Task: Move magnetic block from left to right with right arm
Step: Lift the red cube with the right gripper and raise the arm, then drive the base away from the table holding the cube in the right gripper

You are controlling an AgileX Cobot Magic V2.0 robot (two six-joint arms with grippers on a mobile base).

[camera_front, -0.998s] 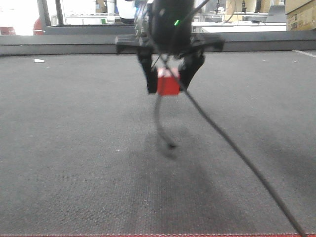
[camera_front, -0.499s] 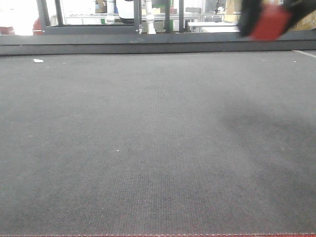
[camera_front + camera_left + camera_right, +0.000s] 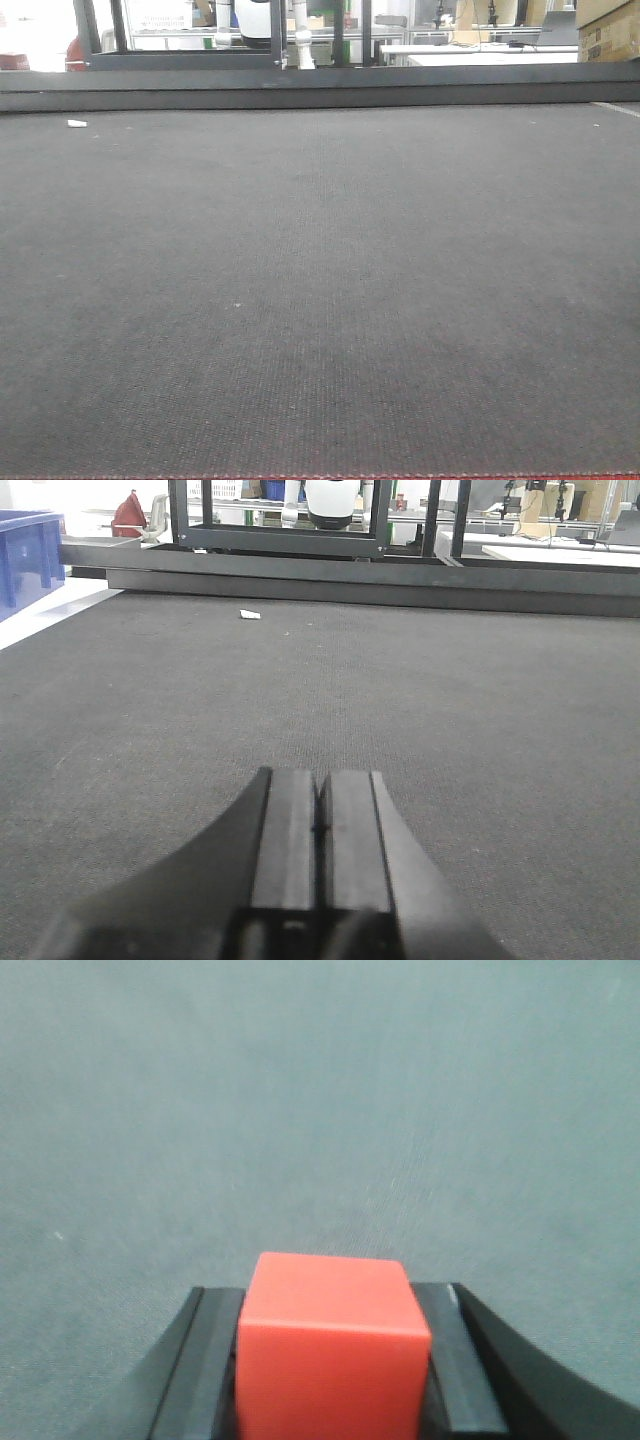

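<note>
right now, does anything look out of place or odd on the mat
Only a small white scrap lying on the dark mat near its far left edge. Otherwise nothing stands out: the red magnetic block sits square between the right gripper's jaws, not tilted.

right hand (image 3: 330, 1360) grips magnetic block (image 3: 332, 1345)

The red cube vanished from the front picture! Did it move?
Yes. The red cube went up toward the cardboard box, then left the front view; the right gripper grips it.
</note>
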